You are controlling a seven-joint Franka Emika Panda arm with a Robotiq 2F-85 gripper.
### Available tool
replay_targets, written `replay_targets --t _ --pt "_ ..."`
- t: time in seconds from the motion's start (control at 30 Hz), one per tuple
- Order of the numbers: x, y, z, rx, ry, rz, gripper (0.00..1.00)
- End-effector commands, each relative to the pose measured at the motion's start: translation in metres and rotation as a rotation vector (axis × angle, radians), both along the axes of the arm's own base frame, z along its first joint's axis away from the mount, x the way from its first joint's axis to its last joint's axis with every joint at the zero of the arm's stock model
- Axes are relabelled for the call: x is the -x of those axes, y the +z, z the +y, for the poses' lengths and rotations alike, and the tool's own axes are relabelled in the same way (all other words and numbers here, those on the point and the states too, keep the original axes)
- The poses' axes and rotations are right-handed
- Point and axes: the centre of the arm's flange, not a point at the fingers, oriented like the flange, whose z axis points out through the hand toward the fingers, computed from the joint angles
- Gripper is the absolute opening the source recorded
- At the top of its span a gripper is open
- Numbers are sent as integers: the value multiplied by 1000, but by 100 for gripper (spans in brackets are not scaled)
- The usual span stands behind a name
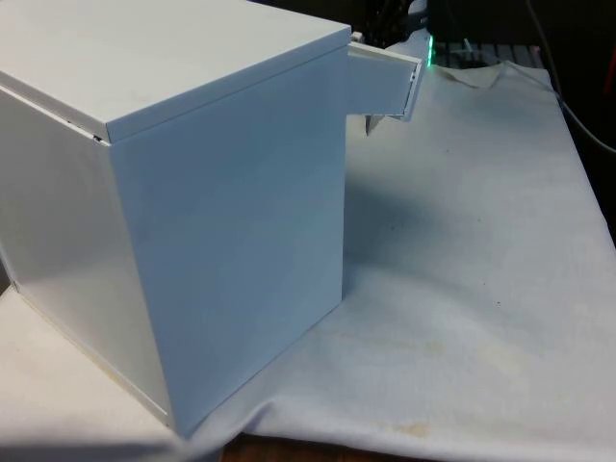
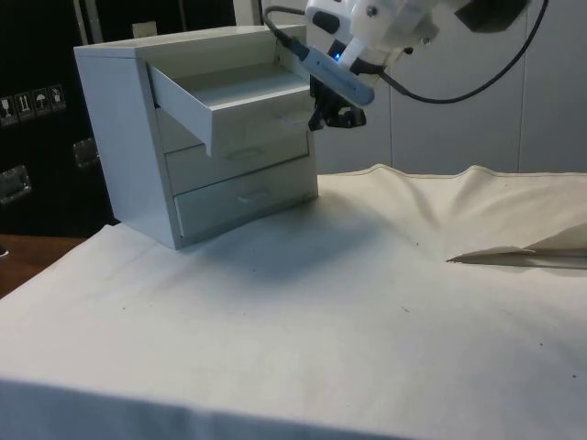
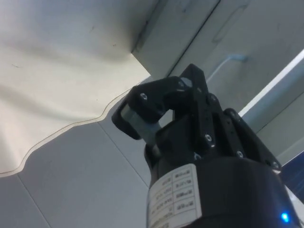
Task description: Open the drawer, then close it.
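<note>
Top drawer of the white chest, near the table's far corner, is pulled out. Gripper sits at its front; fingers look closed, nothing seen held. Light, rigid, free-sliding: front panel should be pushed squarely.

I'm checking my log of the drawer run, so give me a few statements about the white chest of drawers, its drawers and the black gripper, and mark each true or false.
1. The top drawer of the white chest of drawers is pulled out. True.
2. The middle drawer and the bottom drawer are pulled out too. False: both sit flush in the chest.
3. The black two-finger gripper is beside the open drawer's front end. True.
4. The open drawer holds a red block. False: the part of its inside that shows in the side view is bare.
5. The chest lies tipped on its side. False: it stands upright on the white cloth.
</note>
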Motion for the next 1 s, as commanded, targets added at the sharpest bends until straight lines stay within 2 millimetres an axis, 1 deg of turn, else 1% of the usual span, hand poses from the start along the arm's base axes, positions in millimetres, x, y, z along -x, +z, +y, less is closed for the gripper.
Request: replay_targets --t 0.0,0.1,0.27,0.53,0.57,0.97 --pt "-1 1 -1 2 1 0 0" --pt "-4 2 -6 1 9 16 0" --pt "-5 6 -7 16 8 4 0" --pt "-15 9 -14 27 21 21 0" --pt "-14 11 -13 35 15 5 0" --pt "-24 17 -20 54 32 22 0"
